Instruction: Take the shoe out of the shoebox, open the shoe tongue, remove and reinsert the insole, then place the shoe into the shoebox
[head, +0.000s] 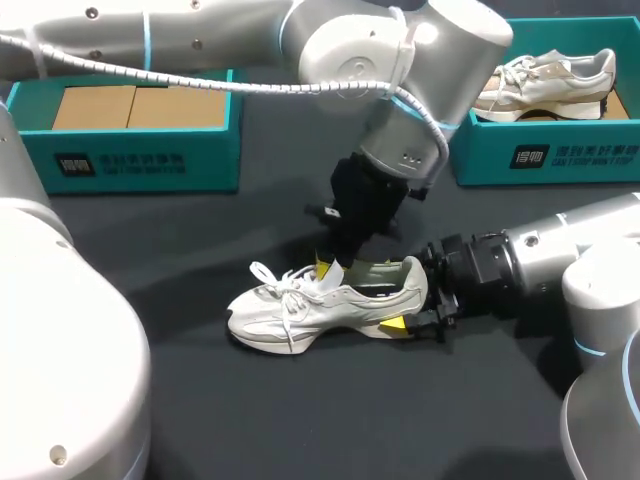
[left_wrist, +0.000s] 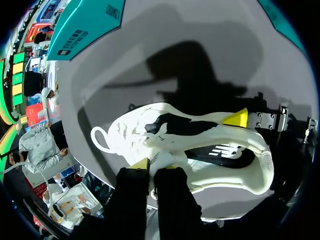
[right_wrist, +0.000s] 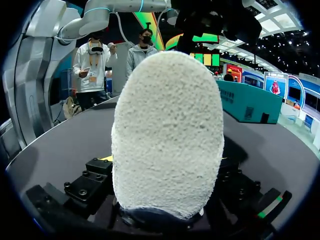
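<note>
One shoe (head: 300, 305) in left pincer (left_wrist: 155, 166), right pincer (head: 410, 300)

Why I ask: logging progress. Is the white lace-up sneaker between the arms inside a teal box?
No, the white lace-up sneaker lies on the dark table.

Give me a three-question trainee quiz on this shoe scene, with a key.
1. True or false: the white shoe sits upright on the table, outside the boxes.
2. The left gripper is closed on the shoe's: A) toe B) tongue C) outsole.
3. Fill in: the right gripper grips the shoe by its ____.
Key: 1 true; 2 B; 3 heel.
</note>
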